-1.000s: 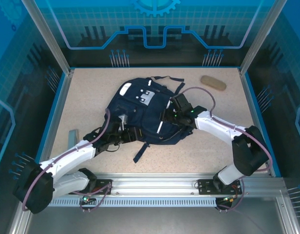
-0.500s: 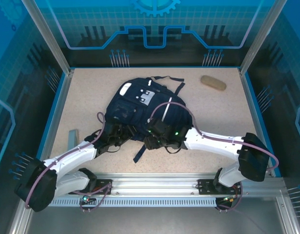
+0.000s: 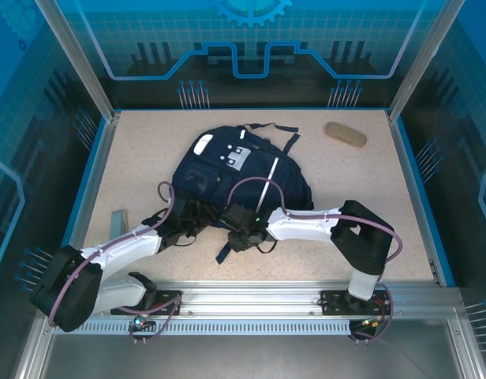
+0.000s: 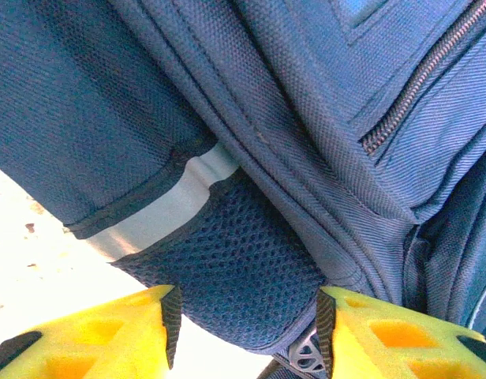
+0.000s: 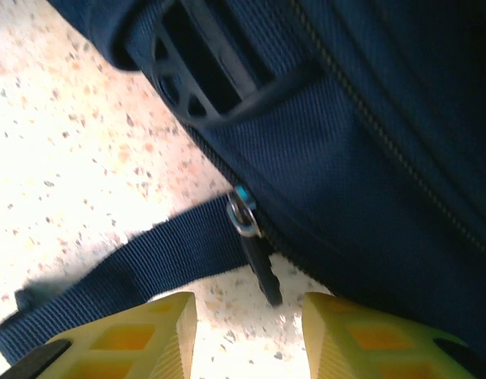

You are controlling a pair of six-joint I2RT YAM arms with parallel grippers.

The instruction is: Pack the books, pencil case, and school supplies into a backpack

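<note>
**Both arms converging on the near edge of the backpack**

*Top view.* The backpack [image 3: 235, 170] is lying flat in the middle of the worktop [image 3: 148, 150], its white patches pointing to the far side. The pencil case [image 3: 345, 133] is resting well apart from it, near the far right corner, where it was a second ago. The left gripper [image 3: 199, 215] is staying at the pack's near-left edge. The right gripper [image 3: 231, 237] has swung over from the pack's right flank and is now working at the near edge, close beside the left one.

*Left wrist view.* The jaws are standing part-way apart around a dark mesh panel [image 4: 235, 268] of the pack, just below a grey stripe [image 4: 172, 201]. The mesh is reaching both pads, but it cannot be told whether they are already pinching it.

*Right wrist view.* The jaws are standing open, with the zipper pull [image 5: 255, 253] hanging in the gap between them and bare worktop showing on either side of it. A loose webbing strap [image 5: 148, 260] is trailing out to the left of the pull.

*Reading.* The shift suggests that the packing itself is not yet under way. The arms appear to be preparing to open the pack, the left bracing the fabric while the right is lining up on the pull. The pull is small and lying close to the strap, so the closing jaws may catch webbing instead.
</note>
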